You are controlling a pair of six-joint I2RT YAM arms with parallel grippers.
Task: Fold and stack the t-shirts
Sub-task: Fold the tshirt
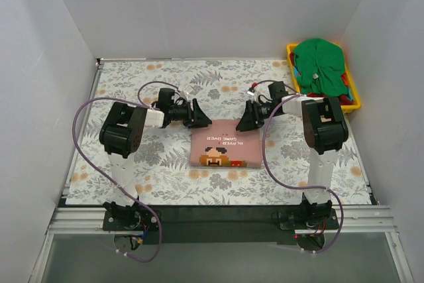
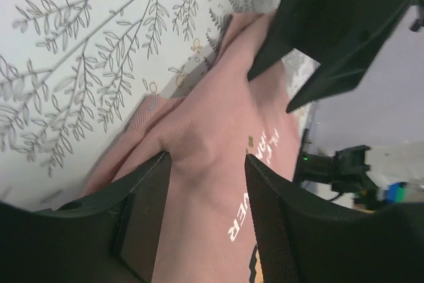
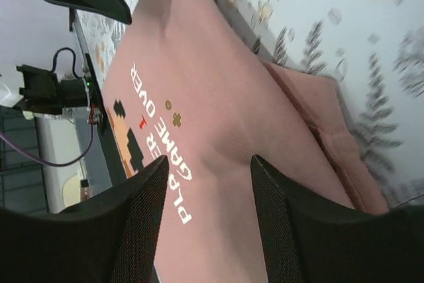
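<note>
The dusty pink t-shirt (image 1: 217, 145) lies folded into a small rectangle mid-table, its pixel print with "GAME OVER" lettering facing up. My left gripper (image 1: 201, 117) is at its far left corner and my right gripper (image 1: 244, 122) at its far right corner. In the left wrist view the left gripper (image 2: 207, 164) is open, its fingers straddling a bulge of the pink t-shirt (image 2: 212, 117). The right gripper (image 3: 209, 167) is likewise open over the pink t-shirt (image 3: 218, 91). A bright green t-shirt (image 1: 319, 63) and some red cloth (image 1: 346, 99) lie in the bin.
The yellow plastic bin (image 1: 356, 91) stands at the far right corner of the table. The floral table cover (image 1: 132, 164) spans the surface between white walls. Purple cables loop beside both arms.
</note>
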